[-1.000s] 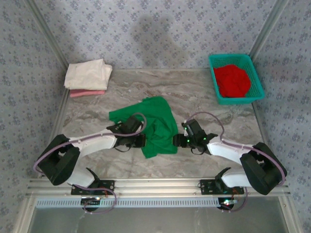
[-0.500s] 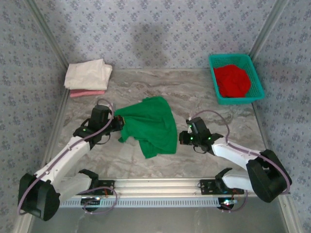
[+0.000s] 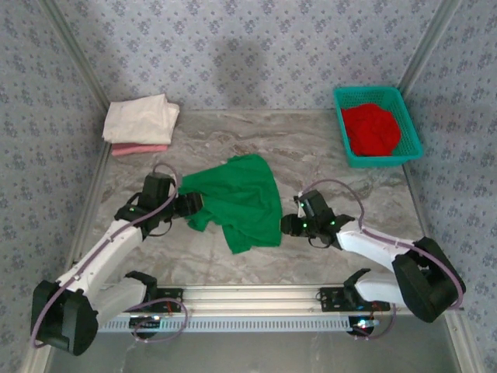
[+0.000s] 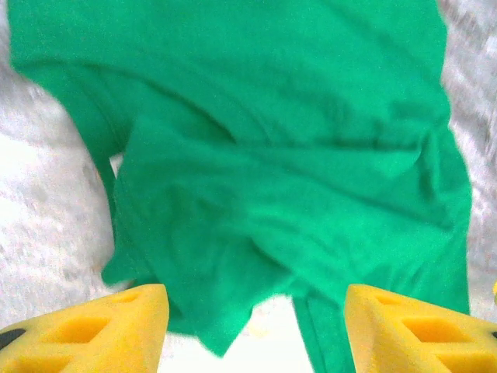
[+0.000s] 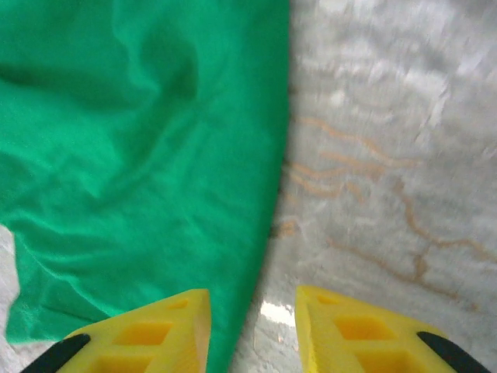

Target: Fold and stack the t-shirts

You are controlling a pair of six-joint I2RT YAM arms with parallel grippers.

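Swung outward since a second ago, the left tool (image 3: 189,205) stands open at the crumpled green t-shirt (image 3: 242,200) lying mid-way across the bench (image 3: 326,155), the right tool (image 3: 285,225) part-open astride its right edge; closing on bunched layers risks a crooked fold.

Left wrist view: green t-shirt (image 4: 287,179) runs off the top and bottom edges; collar and sleeves can't be made out in the folds. Fingers (image 4: 93,330) of the left gripper (image 4: 255,305) are cut by the bottom edge.

Right wrist view: same shirt is cut at top and left. Table (image 5: 388,155) veining is blurred. Right gripper (image 5: 252,294) fingers (image 5: 365,334) are cut at the bottom.

Top view: pink t-shirt (image 3: 140,149) is mostly hidden under the cream-white t-shirt (image 3: 141,118). Red t-shirt (image 3: 371,128) is bunched in the basket (image 3: 384,160), shape unreadable.
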